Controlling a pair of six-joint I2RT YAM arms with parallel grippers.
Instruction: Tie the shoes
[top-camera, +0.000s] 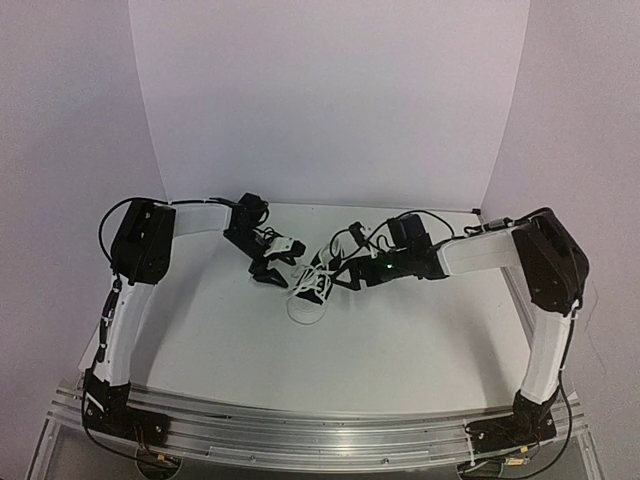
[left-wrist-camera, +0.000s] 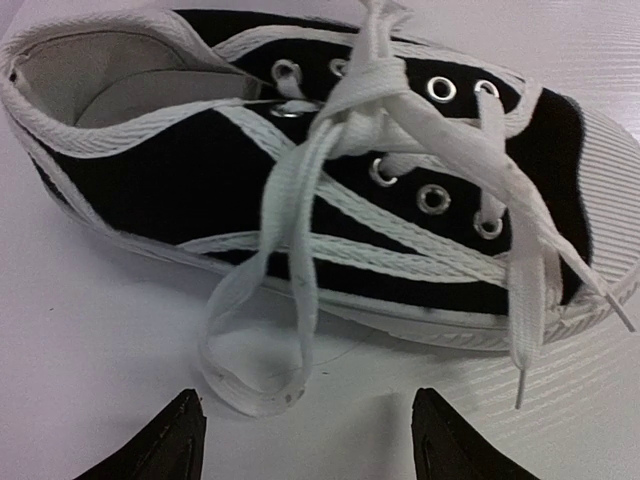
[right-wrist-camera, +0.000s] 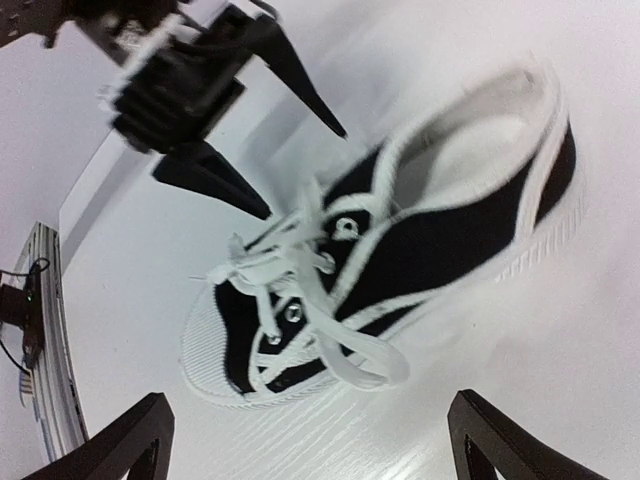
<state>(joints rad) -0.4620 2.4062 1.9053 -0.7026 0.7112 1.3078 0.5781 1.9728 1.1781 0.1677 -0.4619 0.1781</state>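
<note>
Black and spread wide, my left gripper (left-wrist-camera: 305, 440) holds nothing and touches nothing. It hangs low over the desk (top-camera: 400, 340), just left of the sneaker (left-wrist-camera: 300, 190). From this wrist the sneaker lies broadside across my view, with the heel opening on the left and the white toe cap (left-wrist-camera: 610, 210) on the right. Seen from above, its long axis runs from the far side to the near side, toe nearest my bases.

The laces (left-wrist-camera: 350, 110) cross in a loose bunch over the eyelets, not yet a finished bow. One lace loop (left-wrist-camera: 255, 370) droops down the sneaker's flank onto the desk. It lies just ahead of my left gripper's opening, so I judge this arm the better placed to take it. Two loose ends trail over the toe side.

On the far flank a second loop (right-wrist-camera: 370, 365) sags toward my right gripper (right-wrist-camera: 310, 440). That gripper is even more widely parted and just as empty, and it stands a little back from the sole. I judge my left arm the nearer, with one arm on each long side of the sneaker.
</note>
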